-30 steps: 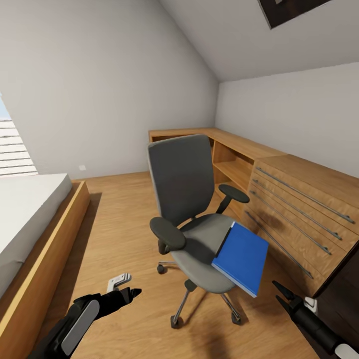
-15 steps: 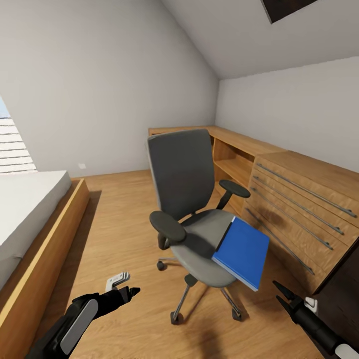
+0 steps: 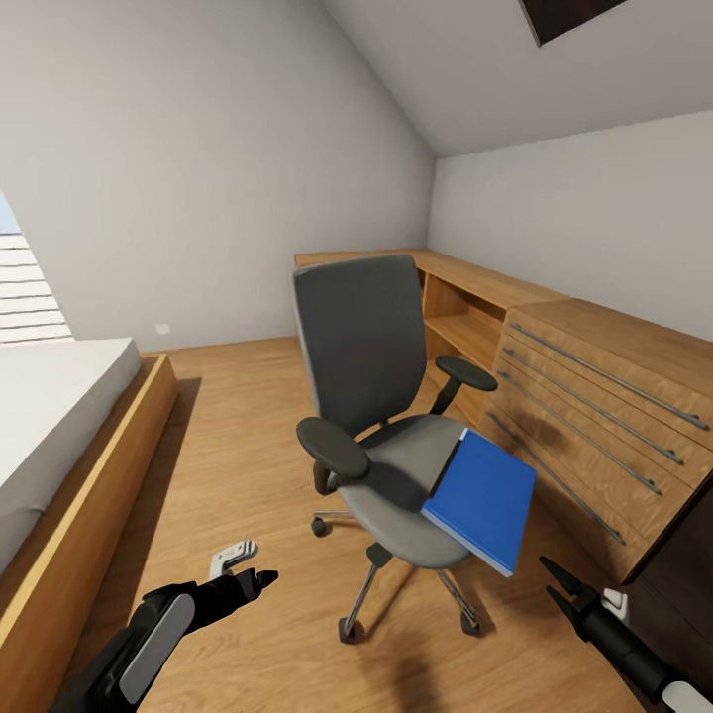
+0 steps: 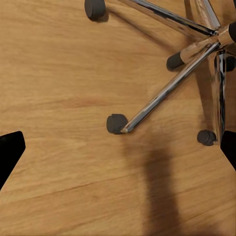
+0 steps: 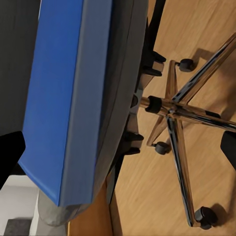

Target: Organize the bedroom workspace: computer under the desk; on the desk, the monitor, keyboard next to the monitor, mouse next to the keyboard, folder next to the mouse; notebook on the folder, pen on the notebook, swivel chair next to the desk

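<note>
The grey swivel chair (image 3: 361, 347) stands in the middle of the wooden floor. The bright-blue folder (image 3: 482, 500) lies tilted on the seat's right edge and overhangs it. My left gripper (image 3: 255, 579) is open, low over the floor to the left of the chair's chrome base (image 4: 167, 93). In the left wrist view a castor (image 4: 116, 123) lies between its fingers, well below them. My right gripper (image 3: 553, 582) is open, just below and right of the folder. In the right wrist view the folder (image 5: 54, 98) lies close ahead, edge-on, above the chair base (image 5: 177, 128). The desk, computer, monitor, keyboard, mouse, notebook and pen are out of view.
A bed (image 3: 59, 416) in a wooden frame runs along the left. A light wooden chest with long bar handles (image 3: 604, 416) and a low wooden shelf unit (image 3: 456, 307) line the right wall. A dark piece of furniture (image 3: 688, 584) cuts in at the lower right edge.
The whole view has shifted slightly, so the chair sits a little higher in the picture. Both grippers keep their places and stay open.
</note>
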Controlling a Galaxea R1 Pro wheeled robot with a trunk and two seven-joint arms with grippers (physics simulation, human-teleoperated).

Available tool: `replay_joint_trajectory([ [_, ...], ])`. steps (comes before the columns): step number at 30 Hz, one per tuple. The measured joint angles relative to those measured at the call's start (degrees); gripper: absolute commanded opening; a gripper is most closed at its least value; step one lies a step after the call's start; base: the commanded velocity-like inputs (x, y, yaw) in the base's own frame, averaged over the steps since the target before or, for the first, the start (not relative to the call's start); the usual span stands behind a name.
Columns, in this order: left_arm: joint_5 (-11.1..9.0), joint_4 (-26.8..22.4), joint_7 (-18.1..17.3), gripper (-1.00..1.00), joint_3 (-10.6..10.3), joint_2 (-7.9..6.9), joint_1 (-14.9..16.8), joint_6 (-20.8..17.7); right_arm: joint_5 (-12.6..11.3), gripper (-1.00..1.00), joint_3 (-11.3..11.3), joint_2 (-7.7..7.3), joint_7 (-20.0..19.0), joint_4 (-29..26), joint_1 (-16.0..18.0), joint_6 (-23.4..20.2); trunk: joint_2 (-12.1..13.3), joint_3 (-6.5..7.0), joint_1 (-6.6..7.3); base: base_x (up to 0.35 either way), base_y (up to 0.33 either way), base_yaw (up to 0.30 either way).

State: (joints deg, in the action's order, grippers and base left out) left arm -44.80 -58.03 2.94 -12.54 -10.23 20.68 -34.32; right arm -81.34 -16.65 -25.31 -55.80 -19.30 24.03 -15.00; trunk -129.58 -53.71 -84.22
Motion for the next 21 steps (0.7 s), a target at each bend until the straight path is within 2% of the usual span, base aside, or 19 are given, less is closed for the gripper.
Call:
replay_joint_trajectory([
  [21, 0.06, 0.00, 0.00, 1.00, -0.07, 0.00, -0.01, 0.04, 0.12, 1.00, -0.39, 0.21, -0.05, -1.10, 0.01, 0.21, 0.00, 0.00, 0.00, 0.031, 0.019, 0.000],
])
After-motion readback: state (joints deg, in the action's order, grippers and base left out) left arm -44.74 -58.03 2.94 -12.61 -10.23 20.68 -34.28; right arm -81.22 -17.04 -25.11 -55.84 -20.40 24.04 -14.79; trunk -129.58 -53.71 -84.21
